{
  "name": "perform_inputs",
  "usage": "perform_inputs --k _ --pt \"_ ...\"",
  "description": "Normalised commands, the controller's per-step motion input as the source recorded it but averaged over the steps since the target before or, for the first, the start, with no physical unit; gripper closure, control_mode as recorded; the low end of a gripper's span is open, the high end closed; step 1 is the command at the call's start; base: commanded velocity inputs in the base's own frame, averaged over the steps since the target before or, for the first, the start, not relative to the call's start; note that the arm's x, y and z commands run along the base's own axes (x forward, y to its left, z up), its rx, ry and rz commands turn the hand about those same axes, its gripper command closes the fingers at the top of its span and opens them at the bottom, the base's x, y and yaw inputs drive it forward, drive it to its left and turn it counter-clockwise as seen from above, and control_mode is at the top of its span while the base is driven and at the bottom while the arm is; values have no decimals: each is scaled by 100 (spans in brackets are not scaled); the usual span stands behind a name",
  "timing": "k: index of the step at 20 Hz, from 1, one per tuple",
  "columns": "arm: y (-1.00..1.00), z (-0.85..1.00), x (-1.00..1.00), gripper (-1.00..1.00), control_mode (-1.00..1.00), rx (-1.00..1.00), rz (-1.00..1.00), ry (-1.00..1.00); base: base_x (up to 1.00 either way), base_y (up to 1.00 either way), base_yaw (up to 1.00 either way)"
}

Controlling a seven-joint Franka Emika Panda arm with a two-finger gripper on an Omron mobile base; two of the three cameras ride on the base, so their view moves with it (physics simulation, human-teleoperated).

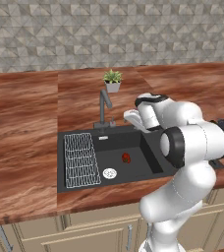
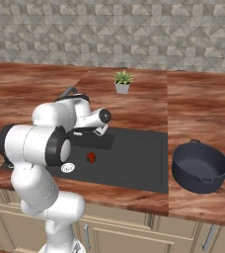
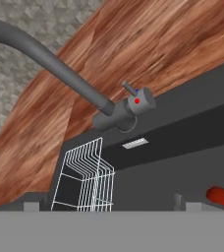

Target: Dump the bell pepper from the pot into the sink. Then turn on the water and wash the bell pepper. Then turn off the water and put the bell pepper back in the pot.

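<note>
Bell pepper already lying loose on the floor of the sink, near the round silver drain but apart from it; seen too as a red lump at the lower right of the hand view; dump step judged done. Pot standing upright and empty on the desk, just beside the sink's right edge, well apart from the pepper. No stream visible under the faucet; water judged not yet on, so washing not yet begun. Gripper hovering over the back part of the basin, jaws spread about as wide as possible, nothing between them, fingertips barely showing at the bottom of the hand view; camera on the hand looking straight at the faucet's base and its small lever handle, with the wire rack below it; likely lining up to work that handle. Left to do, by this reading: water on, pepper rinsed, water off, pepper picked out and returned to the pot; roughly a quarter through. Small potted plant behind the faucet, not involved.
</note>
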Motion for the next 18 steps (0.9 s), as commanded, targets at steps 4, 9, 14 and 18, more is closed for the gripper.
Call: perform_inputs --k 4,9,14,18 --pt "9 -2 9 -100 -100 1 2 0 0 0 0" --pt "13 -8 16 -100 -100 0 0 0 0 0 0" --pt "6 -9 23 -100 -100 0 0 0 0 0 0" --pt "1 -8 19 -100 -100 0 0 0 0 0 0"
